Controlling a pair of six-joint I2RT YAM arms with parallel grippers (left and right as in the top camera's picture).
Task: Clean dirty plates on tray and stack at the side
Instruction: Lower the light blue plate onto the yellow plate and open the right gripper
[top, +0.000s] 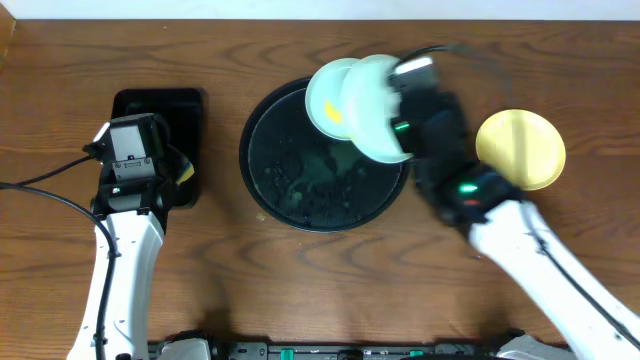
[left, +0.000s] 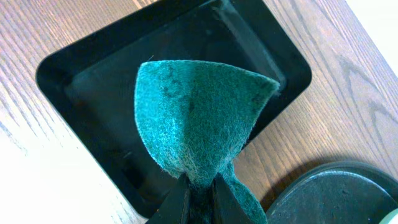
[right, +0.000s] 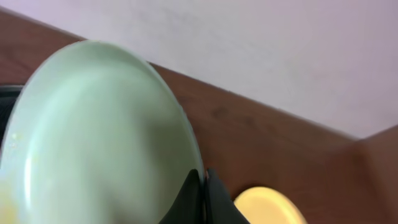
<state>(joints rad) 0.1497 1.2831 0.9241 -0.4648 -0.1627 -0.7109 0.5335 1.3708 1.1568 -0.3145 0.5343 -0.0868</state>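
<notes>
Above the tray (top: 290, 195), at its far-right rim: light blue plate (top: 372, 108), tilted, pinched at the edge by the right hand (right: 202, 186), clenched on the rim. Probably light, stiff and glaze-smooth, so liable to swing or slip in so thin a pinch. Best taken deep over the rim.

On the tray's far rim, partly covered: second blue plate (top: 325, 100), orange smear showing.

Right of the tray, well apart, on the surface (top: 300, 300): yellow plate (top: 520, 148).

Left of the tray: left hand (left: 200, 198) clamped on a green scouring pad (left: 199, 118), soft and floppy, over the rectangular tray (left: 81, 74).

Cannot tell how soiled the held plate's face is. Only faint yellowish specks low on its left in the wrist view. Right fingertips blurred from overhead.
</notes>
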